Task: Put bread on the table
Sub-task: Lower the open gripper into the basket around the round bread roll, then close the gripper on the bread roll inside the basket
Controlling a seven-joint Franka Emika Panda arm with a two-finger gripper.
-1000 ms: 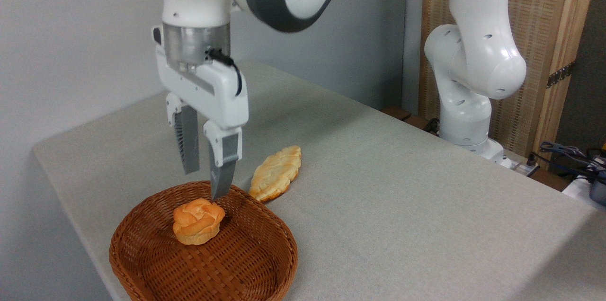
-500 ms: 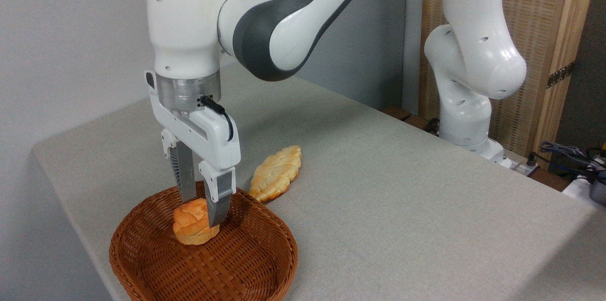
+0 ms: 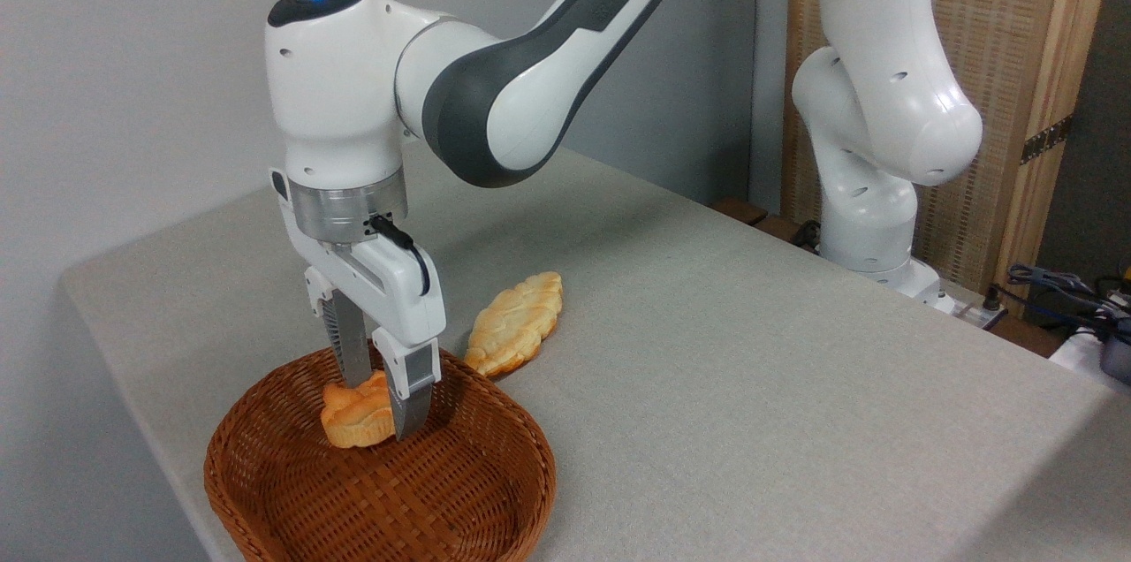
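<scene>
1. Since the earlier frame your hand (image 3: 382, 398) has dropped lower into the wicker basket (image 3: 380, 478), and its fingers have stayed open at the bread (image 3: 353, 414).
2. You can see the bun keeping its shape between the two fingers; the grip is fully open.
3. Bread sits on the basket floor, not on the surface (image 3: 751, 350).
4. Leaf-shaped bread (image 3: 517, 322) lies on the surface just beside the basket rim.

basket (image 3: 265, 491) rim rings pincer (image 3: 382, 403), table (image 3: 751, 385) open
</scene>
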